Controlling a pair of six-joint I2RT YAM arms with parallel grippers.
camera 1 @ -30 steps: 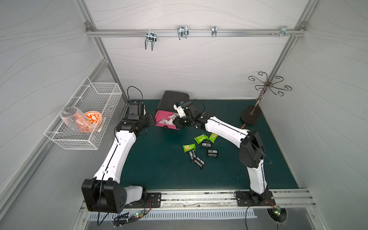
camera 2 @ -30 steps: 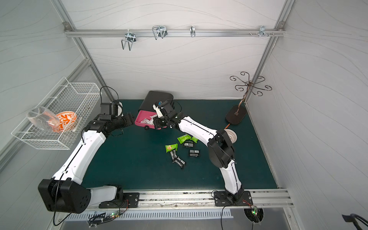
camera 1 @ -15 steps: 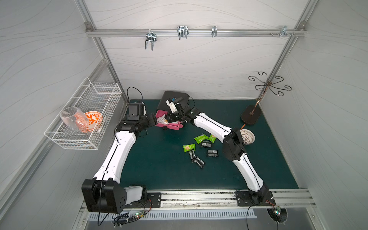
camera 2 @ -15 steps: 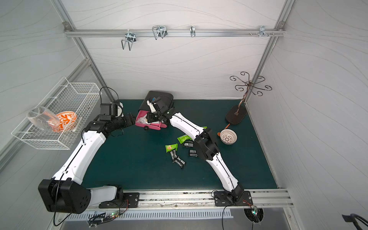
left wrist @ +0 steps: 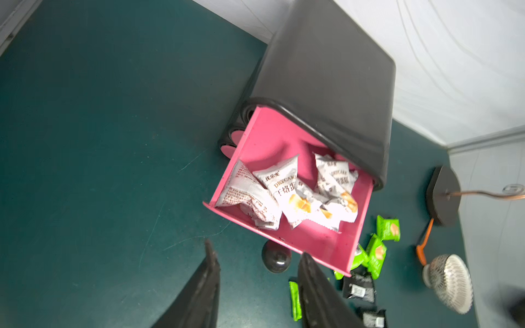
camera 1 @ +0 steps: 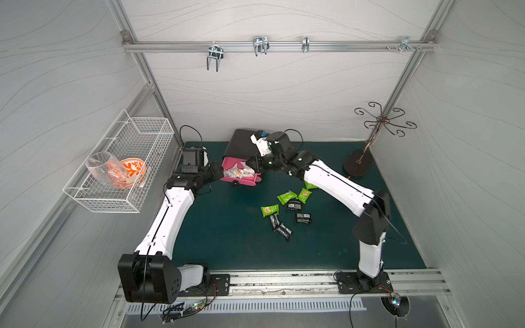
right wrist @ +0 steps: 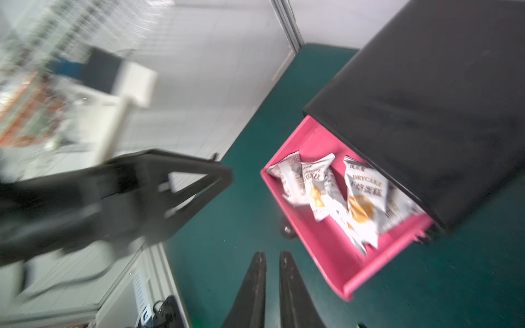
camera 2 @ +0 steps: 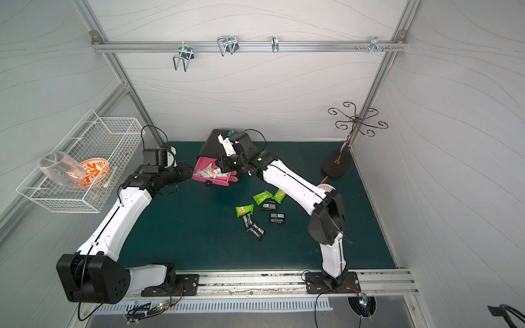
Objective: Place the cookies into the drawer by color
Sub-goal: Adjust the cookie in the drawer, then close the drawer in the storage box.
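Right gripper [right wrist: 272, 254] closed over dark green mat [camera 1: 227, 233], white panelled walls [camera 1: 270, 93]

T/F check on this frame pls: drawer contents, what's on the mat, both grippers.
1. The open pink drawer holds only white packets. True.
2. The green packets are inside a drawer. False: they lie on the mat beside the black packets.
3. The right gripper holds a black packet. False: it is shut and empty.
4. The left gripper is open, close to the knob of the open drawer. True.
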